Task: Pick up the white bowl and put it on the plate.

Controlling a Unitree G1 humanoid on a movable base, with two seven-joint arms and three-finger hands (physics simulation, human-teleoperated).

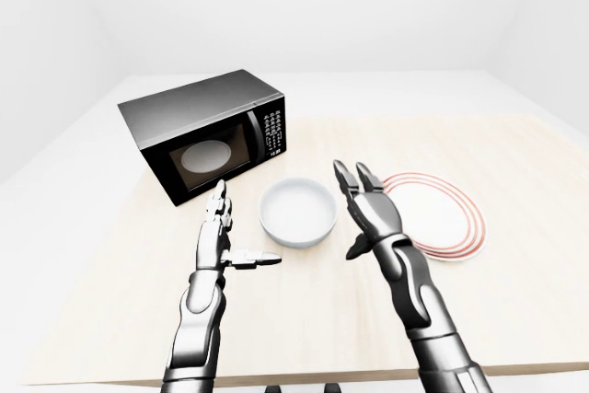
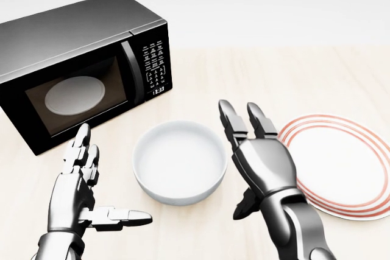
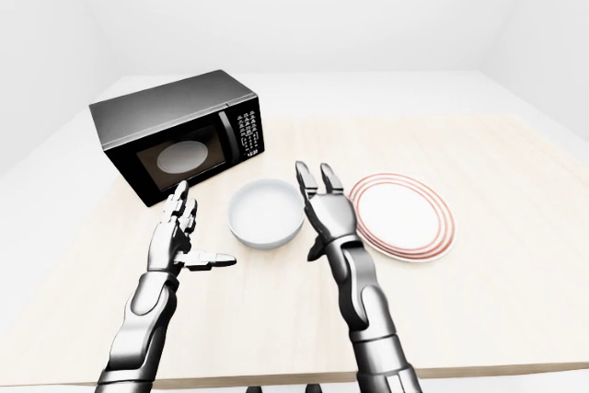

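step: reach, no grasp yet. white bowl point(image 2: 180, 161) centre frame on bench point(image 2: 274, 77), plate point(image 2: 342, 165) to its right. right robot hand point(image 2: 256, 150) spread beside bowl rim; left robot hand point(image 2: 85, 190) spread, apart. next: close on rim.

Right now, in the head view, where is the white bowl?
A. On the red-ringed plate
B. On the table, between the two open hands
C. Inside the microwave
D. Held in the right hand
B. The white bowl sits on the wooden table, with the left hand on its left and the right hand on its right, both open and not gripping it; the plate lies empty farther right.
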